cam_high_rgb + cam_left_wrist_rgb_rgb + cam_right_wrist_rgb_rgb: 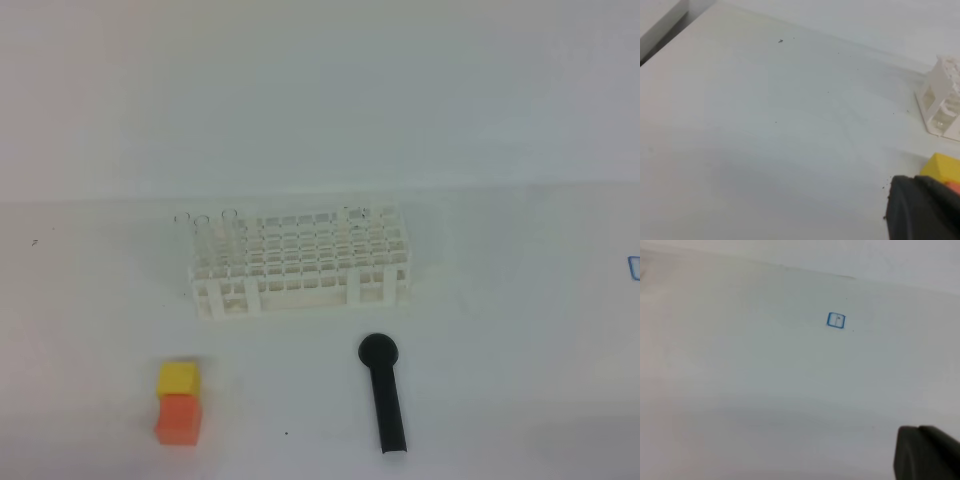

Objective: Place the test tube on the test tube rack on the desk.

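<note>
The white test tube rack [302, 262] stands mid-frame on the bench [500, 400] in the overhead view. Faint clear rims at its upper left corner look like test tubes [205, 222] standing upright in the holes, though they are too see-through to be sure; no loose tube shows elsewhere. A black round-headed stick [384, 392] lies below the rack at lower centre, and a yellow block [178, 378] touches an orange block [179, 418] at lower left. Both arms sit back off the work area, probably parked. The left tool [922, 207] and right tool [927, 452] each show as a dark tip, clenched on nothing. A small blue mark [836, 320] sits on the bench.
</note>
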Tool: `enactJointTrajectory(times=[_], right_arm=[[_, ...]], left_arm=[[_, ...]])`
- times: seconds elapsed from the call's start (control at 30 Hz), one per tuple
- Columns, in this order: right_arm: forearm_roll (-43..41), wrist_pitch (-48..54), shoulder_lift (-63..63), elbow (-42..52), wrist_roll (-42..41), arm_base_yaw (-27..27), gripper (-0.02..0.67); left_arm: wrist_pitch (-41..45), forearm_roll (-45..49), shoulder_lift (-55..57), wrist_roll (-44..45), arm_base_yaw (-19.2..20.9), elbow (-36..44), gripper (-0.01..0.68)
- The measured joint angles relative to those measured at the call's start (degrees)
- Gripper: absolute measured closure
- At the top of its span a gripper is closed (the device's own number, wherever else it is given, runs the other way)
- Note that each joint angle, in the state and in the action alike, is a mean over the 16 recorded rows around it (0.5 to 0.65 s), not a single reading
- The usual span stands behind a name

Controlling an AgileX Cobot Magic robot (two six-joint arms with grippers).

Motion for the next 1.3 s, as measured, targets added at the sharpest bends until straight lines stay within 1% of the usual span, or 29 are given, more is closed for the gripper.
enactJointTrajectory(times=[0.2, 0.57, 1.03, 1.3], right_arm=[[3.29, 0.00, 0.00, 0.00, -3.54, 0.00, 0.650], [3.85, 0.00, 0.00, 0.00, -3.62, -0.35, 0.650], [3.94, 0.00, 0.00, 0.00, -3.62, -3.89, 0.650], [3.94, 0.00, 0.00, 0.00, -3.62, -4.43, 0.650]], left_arm=[[-0.12, 0.00, -0.07, -0.01, -0.01, 0.24, 0.674], [-0.20, 0.01, -0.22, -0.01, -0.02, 0.47, 0.674], [0.04, 0.00, -0.07, 0.00, -0.01, -0.12, 0.674], [0.04, 0.00, -0.22, 0.00, -0.02, 0.00, 0.674]])
